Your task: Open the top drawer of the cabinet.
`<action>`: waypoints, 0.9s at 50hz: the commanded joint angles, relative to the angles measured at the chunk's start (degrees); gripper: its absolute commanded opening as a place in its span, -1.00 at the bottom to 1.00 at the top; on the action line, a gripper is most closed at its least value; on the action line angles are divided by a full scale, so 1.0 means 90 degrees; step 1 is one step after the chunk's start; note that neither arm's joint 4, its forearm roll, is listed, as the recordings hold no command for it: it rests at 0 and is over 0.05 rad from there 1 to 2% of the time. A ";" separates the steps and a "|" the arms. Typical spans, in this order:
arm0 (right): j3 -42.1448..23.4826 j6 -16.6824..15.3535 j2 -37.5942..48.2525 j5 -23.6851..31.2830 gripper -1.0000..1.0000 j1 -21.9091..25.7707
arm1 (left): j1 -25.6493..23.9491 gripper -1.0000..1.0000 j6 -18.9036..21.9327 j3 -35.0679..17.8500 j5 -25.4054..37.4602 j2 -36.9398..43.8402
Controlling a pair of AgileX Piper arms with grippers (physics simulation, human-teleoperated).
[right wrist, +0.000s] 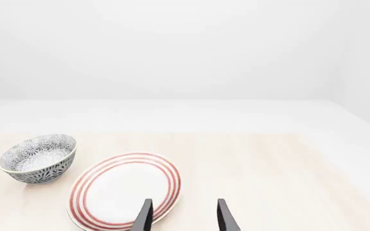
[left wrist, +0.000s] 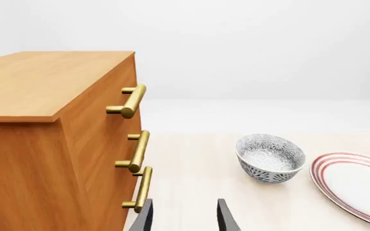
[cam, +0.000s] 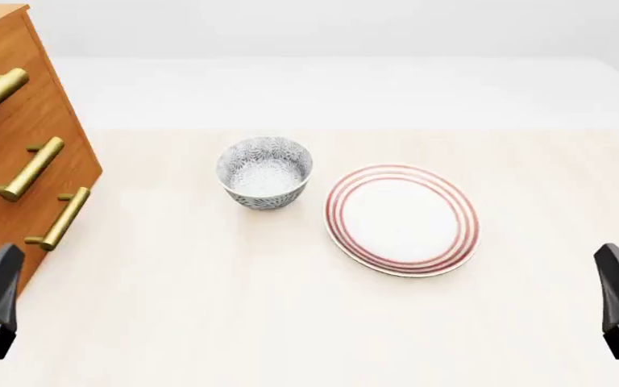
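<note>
Drawer: we judge the top drawer rigid; grasp its brass handle; left gripper spread, empty.

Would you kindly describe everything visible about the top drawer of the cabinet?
The top drawer is the uppermost of three in the orange-brown, wood-grained cabinet at the table's left. Its front sits flush with the fronts below, so it looks shut. A brass bar handle stands off it on two short posts. Nothing touches it; both grippers are clear.
</note>
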 commanded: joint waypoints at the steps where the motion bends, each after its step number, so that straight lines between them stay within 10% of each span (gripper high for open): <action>1: -0.0017 0.0020 0.0030 -0.0003 1.00 -0.0004 | -0.0010 1.00 0.0028 -0.0014 -0.0094 0.0154; 20: -0.0023 -0.0015 0.0004 0.0015 1.00 -0.0001 | 0.0084 1.00 0.0111 -0.0202 0.0118 0.0146; 45: -0.0028 -0.0016 0.0001 0.0024 1.00 -0.0001 | 0.0207 1.00 0.2147 -0.1510 0.1075 0.0567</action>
